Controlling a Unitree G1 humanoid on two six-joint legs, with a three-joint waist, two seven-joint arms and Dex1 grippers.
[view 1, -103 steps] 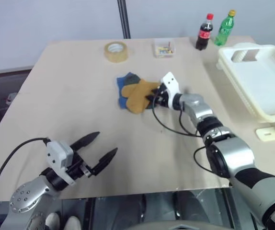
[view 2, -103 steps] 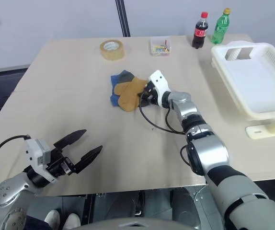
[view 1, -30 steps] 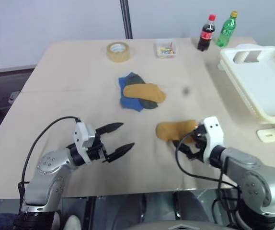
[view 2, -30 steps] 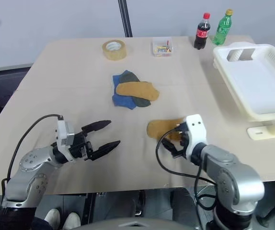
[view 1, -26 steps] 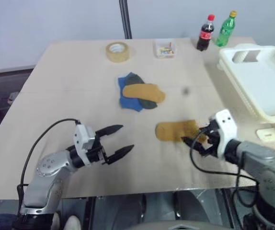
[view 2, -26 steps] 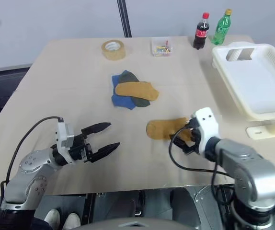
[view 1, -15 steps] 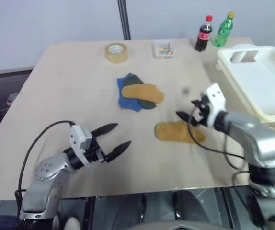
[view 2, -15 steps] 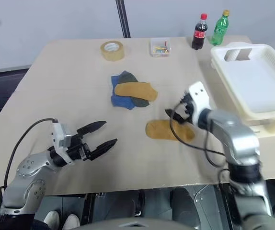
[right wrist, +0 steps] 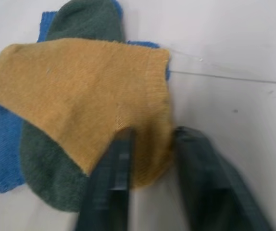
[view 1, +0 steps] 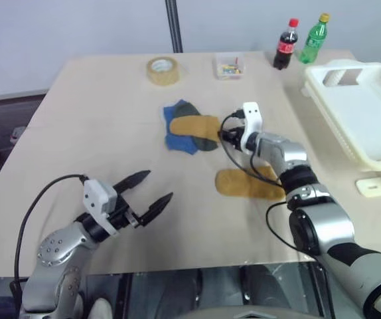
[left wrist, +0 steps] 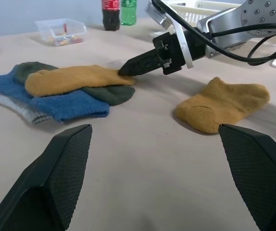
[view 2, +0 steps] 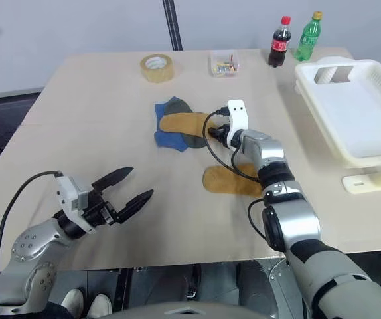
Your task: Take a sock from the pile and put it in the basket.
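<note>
A roll of tape (view 1: pixel 162 70), a small clear box (view 1: pixel 228 66) of bits, a cola bottle (view 1: pixel 284 44) and a green bottle (view 1: pixel 312 39) stand along the far edge of the table (view 1: pixel 91 133), well apart from the work. The white basket (view 1: pixel 360 109) sits at the far right of the table, nothing standing between it and the socks. Mid-table lies the pile (view 1: pixel 190 127): a light grey sock at the bottom, a blue sock over it, a dark green sock (left wrist: pixel 106 93) over that, and a mustard sock (view 1: pixel 194 124) lying flat on top. A second mustard sock (view 1: pixel 249 184) lies by itself nearer the front edge, apart from the heap and untouched. The right arm reaches out over that loose sock, pointing forward, leftward and slightly down, so that the right gripper (view 1: pixel 221 135) meets the open cuff end of the sock on the pile; one black finger lies on top of the cloth, the other at its edge, closing on the cuff between them (a small gap remains between the fingers in the wrist view). The left gripper (view 1: pixel 145 193) hovers low near the front-left of the table, pointing level toward the middle, fingers spread wide and holding nothing.
</note>
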